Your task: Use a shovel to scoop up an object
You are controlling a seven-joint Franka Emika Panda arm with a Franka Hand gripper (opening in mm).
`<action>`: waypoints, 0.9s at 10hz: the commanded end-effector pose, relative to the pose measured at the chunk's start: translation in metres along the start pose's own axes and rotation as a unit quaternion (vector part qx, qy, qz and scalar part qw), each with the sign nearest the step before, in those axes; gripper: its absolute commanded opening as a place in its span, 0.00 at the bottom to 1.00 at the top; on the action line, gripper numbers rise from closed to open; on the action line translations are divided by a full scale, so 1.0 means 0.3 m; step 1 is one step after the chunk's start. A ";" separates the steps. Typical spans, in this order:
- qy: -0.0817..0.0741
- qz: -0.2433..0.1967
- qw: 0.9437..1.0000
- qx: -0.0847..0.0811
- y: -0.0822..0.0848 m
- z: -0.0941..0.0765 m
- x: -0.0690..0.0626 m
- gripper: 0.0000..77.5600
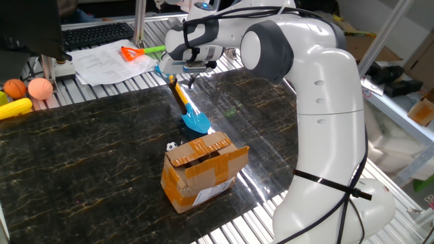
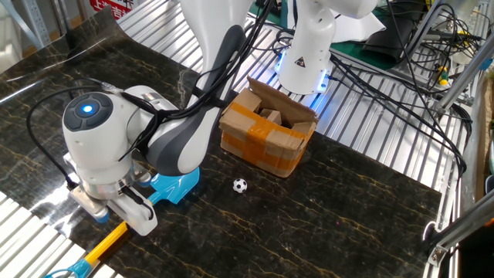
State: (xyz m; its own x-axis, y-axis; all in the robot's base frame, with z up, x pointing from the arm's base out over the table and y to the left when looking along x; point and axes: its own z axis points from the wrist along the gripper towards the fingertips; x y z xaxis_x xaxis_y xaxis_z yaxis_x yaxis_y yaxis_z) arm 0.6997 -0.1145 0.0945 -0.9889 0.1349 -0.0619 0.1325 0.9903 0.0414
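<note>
The shovel (image 1: 196,122) lies on the dark marble table, blue blade toward the cardboard box and yellow shaft running back under my gripper (image 1: 182,79). In the other fixed view its blade (image 2: 174,185) shows beside my wrist and its shaft (image 2: 106,241) runs to the table's edge. My gripper (image 2: 126,215) is low over the shaft, shut. The object, a tiny black-and-white ball (image 2: 240,185), rests on the table in front of the box, apart from the blade. In one fixed view only part of the ball (image 1: 171,145) peeks out beside the box.
A brown cardboard box (image 1: 203,169) with open flaps stands near the ball. An orange toy shovel (image 1: 135,51) lies on papers at the back. Two orange balls (image 1: 28,88) and a yellow toy (image 1: 15,108) sit at the far left. The robot's base (image 2: 309,54) stands behind the box.
</note>
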 end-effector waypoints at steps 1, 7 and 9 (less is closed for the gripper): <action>-0.001 0.001 1.000 0.000 -0.002 -0.006 -0.005 1.00; 0.000 0.001 1.000 -0.001 -0.003 0.028 -0.009 1.00; 0.000 0.001 1.000 -0.001 -0.003 0.029 -0.009 1.00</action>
State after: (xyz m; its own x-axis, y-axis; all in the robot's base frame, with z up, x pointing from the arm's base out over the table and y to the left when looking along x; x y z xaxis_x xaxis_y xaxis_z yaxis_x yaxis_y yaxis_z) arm 0.7017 -0.1148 0.0842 -0.9890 0.1362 -0.0576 0.1338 0.9901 0.0428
